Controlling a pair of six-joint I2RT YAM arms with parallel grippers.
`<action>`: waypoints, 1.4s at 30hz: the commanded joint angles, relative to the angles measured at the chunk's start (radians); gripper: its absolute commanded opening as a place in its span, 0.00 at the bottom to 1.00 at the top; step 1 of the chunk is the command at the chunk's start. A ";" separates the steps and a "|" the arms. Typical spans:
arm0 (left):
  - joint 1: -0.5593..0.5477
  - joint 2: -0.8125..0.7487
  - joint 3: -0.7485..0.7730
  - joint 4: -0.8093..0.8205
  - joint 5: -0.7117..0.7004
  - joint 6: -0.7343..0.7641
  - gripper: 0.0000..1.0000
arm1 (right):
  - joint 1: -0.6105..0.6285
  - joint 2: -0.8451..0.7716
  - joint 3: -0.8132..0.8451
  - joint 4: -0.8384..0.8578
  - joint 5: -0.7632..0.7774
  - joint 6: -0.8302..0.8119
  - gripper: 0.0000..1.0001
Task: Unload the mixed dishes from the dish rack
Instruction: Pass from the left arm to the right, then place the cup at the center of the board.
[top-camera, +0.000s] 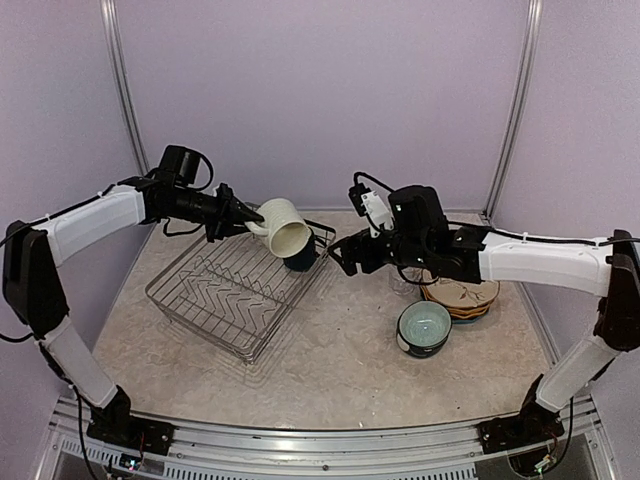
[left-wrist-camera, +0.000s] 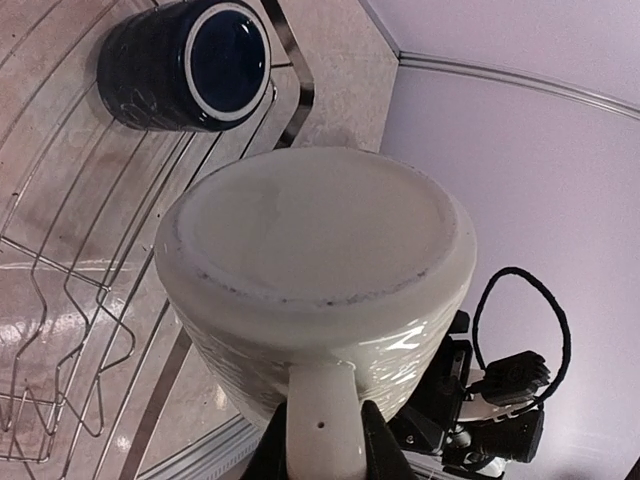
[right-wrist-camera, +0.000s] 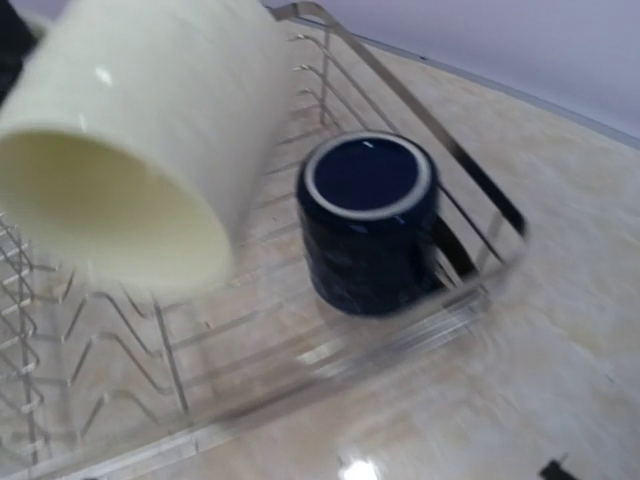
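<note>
- Grips the cream mug (top-camera: 280, 228) by its handle in the clamped left gripper (top-camera: 245, 218), tipped on its side, mouth toward the right arm, lifted clear above the dish rack (top-camera: 215, 290).
- Finds the navy mug (top-camera: 303, 258) upside down in the rack's far right corner, just below the cream one.
- Shows the right gripper (top-camera: 345, 255) spread open and empty, just beside that corner.
- Places a teal bowl (top-camera: 423, 328) upright on the table right of the rack, a stack of plates (top-camera: 465, 297) just behind.

Cream mug (left-wrist-camera: 315, 260) — in L claw (left-wrist-camera: 325, 440)

Bright, even light; right-wrist view blurred.
</note>
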 joint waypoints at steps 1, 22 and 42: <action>-0.053 -0.025 -0.041 0.280 0.117 -0.167 0.00 | 0.023 0.078 0.042 0.171 0.039 -0.007 0.91; -0.133 0.000 -0.149 0.520 0.199 -0.337 0.00 | 0.055 0.233 -0.009 0.560 0.240 -0.115 0.24; -0.062 -0.083 -0.114 0.182 0.063 0.140 0.92 | 0.062 -0.023 -0.088 0.102 0.083 -0.066 0.00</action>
